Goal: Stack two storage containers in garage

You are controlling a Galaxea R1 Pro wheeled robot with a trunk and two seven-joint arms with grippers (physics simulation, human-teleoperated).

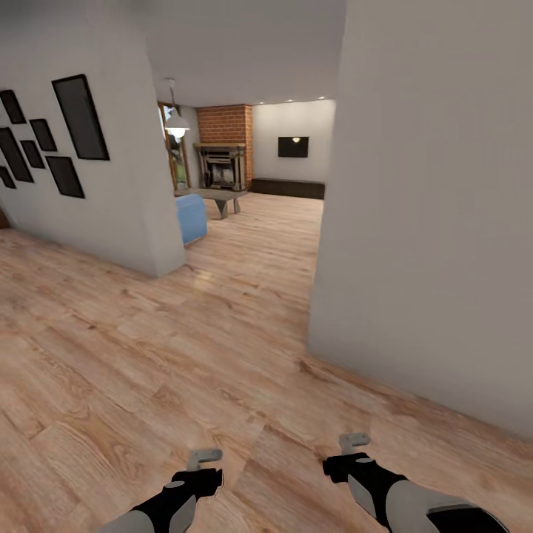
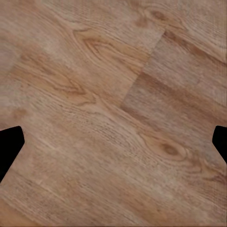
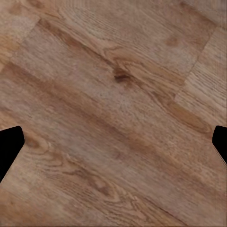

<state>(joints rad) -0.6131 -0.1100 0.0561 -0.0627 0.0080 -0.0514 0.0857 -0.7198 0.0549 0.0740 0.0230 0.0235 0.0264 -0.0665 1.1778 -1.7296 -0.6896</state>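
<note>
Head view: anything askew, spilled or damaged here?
Nothing stands out. The wood-plank floor shows no spill or damage, the black frames hang in an orderly cluster on the wall, and the left tool and right tool hang open over the planks, holding nothing.

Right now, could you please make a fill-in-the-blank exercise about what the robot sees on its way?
1. The floor is made of ____ planks.
2. The fireplace stands before a wall of red ____.
3. Both the left hand and the right hand hold ____.
4. The dark picture frames hang on the wall at the view's ____ side.

Missing words: wood; brick; nothing; left
</note>
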